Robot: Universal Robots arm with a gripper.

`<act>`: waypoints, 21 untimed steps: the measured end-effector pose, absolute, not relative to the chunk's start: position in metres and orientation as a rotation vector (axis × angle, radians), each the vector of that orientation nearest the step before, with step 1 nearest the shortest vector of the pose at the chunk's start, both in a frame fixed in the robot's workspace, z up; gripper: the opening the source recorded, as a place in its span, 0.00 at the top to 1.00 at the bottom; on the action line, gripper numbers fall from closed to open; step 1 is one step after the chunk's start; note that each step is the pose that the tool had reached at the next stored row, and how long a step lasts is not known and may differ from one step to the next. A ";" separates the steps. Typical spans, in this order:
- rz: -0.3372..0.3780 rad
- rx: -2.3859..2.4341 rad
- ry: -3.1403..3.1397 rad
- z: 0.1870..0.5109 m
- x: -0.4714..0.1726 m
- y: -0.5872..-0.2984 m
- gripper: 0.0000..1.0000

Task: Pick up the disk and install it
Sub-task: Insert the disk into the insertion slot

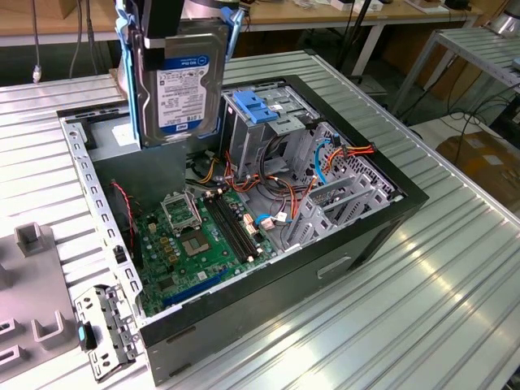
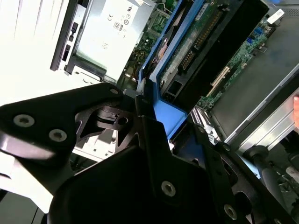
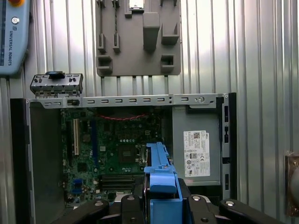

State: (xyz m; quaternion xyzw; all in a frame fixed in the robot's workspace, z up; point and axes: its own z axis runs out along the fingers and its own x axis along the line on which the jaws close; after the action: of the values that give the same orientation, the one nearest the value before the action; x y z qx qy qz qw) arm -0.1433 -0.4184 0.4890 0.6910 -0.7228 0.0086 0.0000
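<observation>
**1. Obscured items.**
In the exterior view the gripper (image 1: 174,18) is cut off by the upper frame edge. I see just its dark lower body, which covers the upper edge of the disk (image 1: 180,81). The disk in turn hides part of the power supply (image 1: 110,134) in the far corner of the case (image 1: 349,244). In both wrist views the black gripper links block the near field, so I cannot make out the pad contact faces. In the first wrist view the disk appears edge-on, showing mainly a blue rail (image 3: 161,184).

**2. Tool state.**
The gripper is clenched on the disk. In the second wrist view the fingers (image 2: 148,130) sit against the blue rail with no visible gap. The disk's circuit-board face (image 2: 201,42) runs away from them.

**3. Disk position.**
The disk hangs upright, label toward the exterior camera, raised above the open case. In the first wrist view it sits over the line between the motherboard (image 3: 117,149) and the power supply. It is to the exterior view's left of the blue bracket (image 1: 256,106) on the drive cage (image 1: 280,122), near but apart. The case lies on its side on the ribbed table (image 1: 439,309).
</observation>
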 end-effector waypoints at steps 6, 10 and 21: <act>0.027 2.171 -2.271 0.489 -0.143 -0.425 0.63; 0.027 2.171 -2.271 0.489 -0.143 -0.428 0.63; 0.028 2.170 -2.270 0.489 -0.135 -0.431 0.63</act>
State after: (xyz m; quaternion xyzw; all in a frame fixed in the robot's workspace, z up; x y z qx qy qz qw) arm -0.1350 -0.4310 0.4889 0.6910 -0.7228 0.0090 0.0003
